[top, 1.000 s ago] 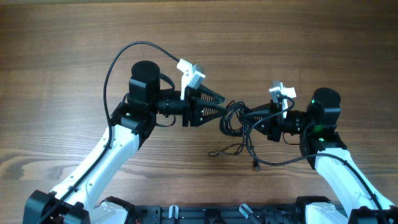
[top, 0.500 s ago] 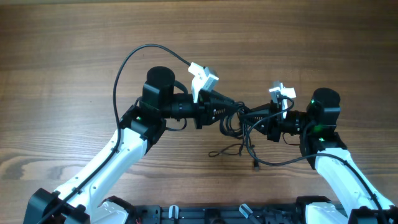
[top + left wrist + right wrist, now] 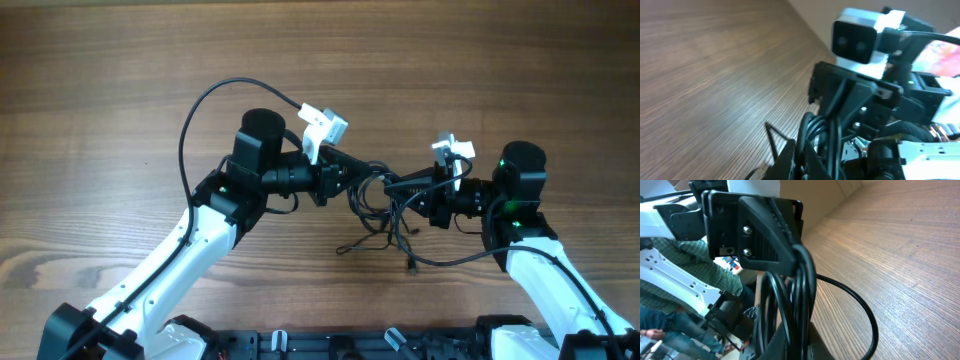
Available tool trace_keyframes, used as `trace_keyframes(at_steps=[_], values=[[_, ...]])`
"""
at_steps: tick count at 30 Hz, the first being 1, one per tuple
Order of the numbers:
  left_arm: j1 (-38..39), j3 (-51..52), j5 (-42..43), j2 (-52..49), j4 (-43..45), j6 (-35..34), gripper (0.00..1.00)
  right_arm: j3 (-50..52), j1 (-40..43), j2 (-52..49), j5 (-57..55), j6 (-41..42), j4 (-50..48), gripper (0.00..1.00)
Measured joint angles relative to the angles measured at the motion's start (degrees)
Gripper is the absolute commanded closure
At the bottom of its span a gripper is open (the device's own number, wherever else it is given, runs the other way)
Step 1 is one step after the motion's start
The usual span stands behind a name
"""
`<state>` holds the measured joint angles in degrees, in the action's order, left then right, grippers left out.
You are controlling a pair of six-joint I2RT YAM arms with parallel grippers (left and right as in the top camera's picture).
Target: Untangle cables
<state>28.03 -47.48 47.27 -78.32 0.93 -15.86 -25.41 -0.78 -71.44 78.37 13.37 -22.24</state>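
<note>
The cables (image 3: pixel 382 203) are a knotted bundle of thin black strands hanging between my two grippers at the table's middle. Loose ends trail toward the front (image 3: pixel 352 244) and right (image 3: pixel 412 262). From the left, my left gripper (image 3: pixel 362 181) meets the bundle. In the left wrist view it (image 3: pixel 801 161) is shut on a strand of the cables (image 3: pixel 808 131). My right gripper (image 3: pixel 398 190) faces it from the right. In the right wrist view it (image 3: pixel 796 347) is shut on several strands of the cables (image 3: pixel 796 292). One loop (image 3: pixel 866 311) bows out over the wood.
The two grippers stand nearly tip to tip, and each shows in the other's wrist view (image 3: pixel 852 97) (image 3: pixel 760 230). A thicker black arm cable (image 3: pixel 205 100) arcs over the left arm. The table (image 3: pixel 90 120) is bare brown wood. A black rail (image 3: pixel 330 345) runs along the front edge.
My left arm has moved right into the bundle and its jaws have gone from open to shut on a strand. The right arm has not moved.
</note>
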Motion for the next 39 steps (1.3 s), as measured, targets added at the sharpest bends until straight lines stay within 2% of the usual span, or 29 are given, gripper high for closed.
trace_keyframes(at_steps=[8, 11, 12, 14, 16, 18, 23, 26, 34, 39], values=[[-0.68, -0.44, -7.19, 0.0, -12.33, -1.33, 0.96, 0.02, 0.11, -0.04, -2.25, 1.92, -0.04, 0.84], [-3.34, -0.35, -11.61, -0.02, -16.28, -2.78, 0.96, 0.02, 0.79, -0.04, -5.09, 4.15, -0.22, 0.83], [-4.59, -0.35, -12.83, -0.02, -16.7, -3.21, 0.96, 0.02, 0.96, -0.04, -6.49, 5.05, -0.22, 0.77], [-6.1, -0.35, -15.04, -0.02, -17.05, -4.24, 0.96, 0.02, 1.22, -0.04, -8.68, 6.73, 0.07, 0.59], [-7.52, -0.35, -17.31, -0.02, -17.27, -5.84, 0.96, -0.02, 1.38, -0.04, -12.55, 8.35, 1.7, 0.5], [-7.82, -0.35, -18.12, -0.02, -17.27, -6.36, 0.96, -0.07, 1.36, -0.04, -16.9, 10.75, 4.31, 0.26], [-7.89, -0.35, -19.87, -0.02, -17.27, -7.65, 0.96, -0.09, 1.36, -0.04, -22.53, 15.98, 8.37, 0.07], [-7.89, -0.35, -19.82, -0.02, -17.14, -7.28, 0.96, -0.09, 0.79, -0.04, -23.17, 18.82, 8.9, 0.08], [-7.89, -0.2, -15.39, -0.02, -10.21, -3.06, 0.96, -0.09, -7.39, -0.04, -24.28, 28.98, 7.61, 0.28], [-7.89, -0.2, -14.56, -0.02, -8.37, -2.36, 0.96, -0.09, -16.02, -0.04, -31.06, 37.99, 5.49, 0.3]])
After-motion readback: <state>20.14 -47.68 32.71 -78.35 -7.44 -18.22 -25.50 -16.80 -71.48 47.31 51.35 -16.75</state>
